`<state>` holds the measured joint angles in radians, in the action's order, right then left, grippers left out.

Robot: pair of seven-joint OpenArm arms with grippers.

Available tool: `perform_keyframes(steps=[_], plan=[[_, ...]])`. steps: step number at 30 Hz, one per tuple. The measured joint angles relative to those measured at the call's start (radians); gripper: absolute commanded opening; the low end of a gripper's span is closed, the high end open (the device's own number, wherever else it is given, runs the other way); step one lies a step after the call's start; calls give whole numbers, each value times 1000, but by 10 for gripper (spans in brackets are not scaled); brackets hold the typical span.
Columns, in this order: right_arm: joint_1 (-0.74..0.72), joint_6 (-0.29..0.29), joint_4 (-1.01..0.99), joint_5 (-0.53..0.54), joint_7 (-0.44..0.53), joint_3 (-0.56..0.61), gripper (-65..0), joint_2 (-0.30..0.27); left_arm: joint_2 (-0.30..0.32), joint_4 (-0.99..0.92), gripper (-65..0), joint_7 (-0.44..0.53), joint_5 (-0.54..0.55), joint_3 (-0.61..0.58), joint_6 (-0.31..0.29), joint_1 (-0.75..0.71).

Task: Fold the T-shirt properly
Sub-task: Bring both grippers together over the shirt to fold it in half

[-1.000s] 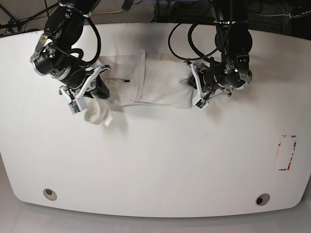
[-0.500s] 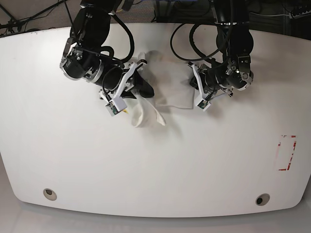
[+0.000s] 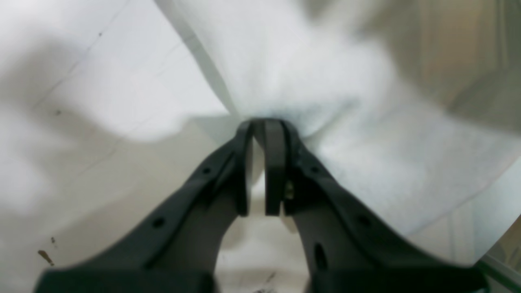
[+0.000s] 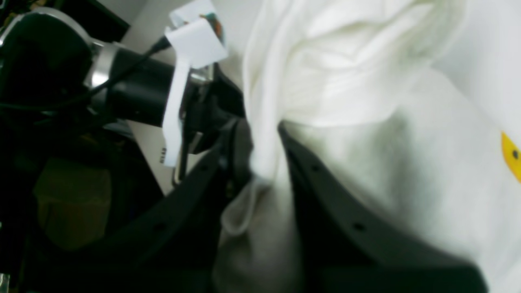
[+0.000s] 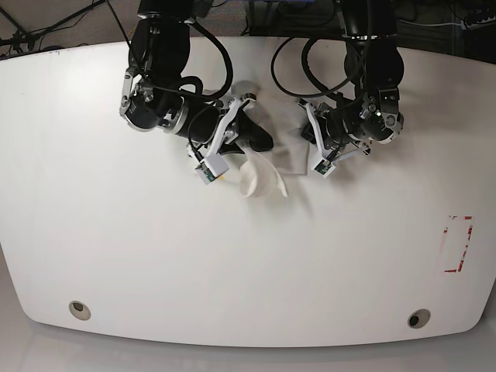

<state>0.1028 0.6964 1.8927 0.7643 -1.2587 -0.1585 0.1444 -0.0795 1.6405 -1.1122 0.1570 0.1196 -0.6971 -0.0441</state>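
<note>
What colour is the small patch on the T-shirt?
Yellow patch on the white T-shirt; right wrist view.

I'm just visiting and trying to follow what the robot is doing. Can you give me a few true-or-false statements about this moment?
1. Both arms' fingers are pinching the T-shirt. True.
2. The shirt lies spread flat. False: it is bunched between the arms, with a flap hanging.
3. The right gripper has its fingers wide open. False: they are closed on cloth.
4. A small yellow patch shows on the shirt. True.
5. The table is black. False: it is white.
</note>
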Motion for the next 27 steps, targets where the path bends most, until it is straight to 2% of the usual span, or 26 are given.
perform_keyframes(steps=[5,10,13,14,17,20,24,27], plan=[[-2,0,-38,0,8,56,-650,2,-6,-1,-614,2,-3,0,0,0],[-5,-1,-100,2,96,112,-647,1,-25,-1,-614,3,-6,1,0,0],[-5,-3,-134,1,138,113,-558,-3,-25,-1,-611,2,-3,2,0,0],[-5,-4,-140,1,142,112,-499,-5,-25,-1,-600,2,-3,2,0,0],[-13,-5,-158,-1,148,111,-314,-6,-28,0,-510,3,-3,2,0,0],[-31,-5,-167,0,152,111,-187,-6,-29,5,-431,3,1,18,0,1],[-32,-5,-167,3,156,113,-162,-6,-41,58,-371,4,2,109,0,1],[-30,-5,-164,1,149,113,-162,-13,-47,111,-363,2,-3,186,0,6]])
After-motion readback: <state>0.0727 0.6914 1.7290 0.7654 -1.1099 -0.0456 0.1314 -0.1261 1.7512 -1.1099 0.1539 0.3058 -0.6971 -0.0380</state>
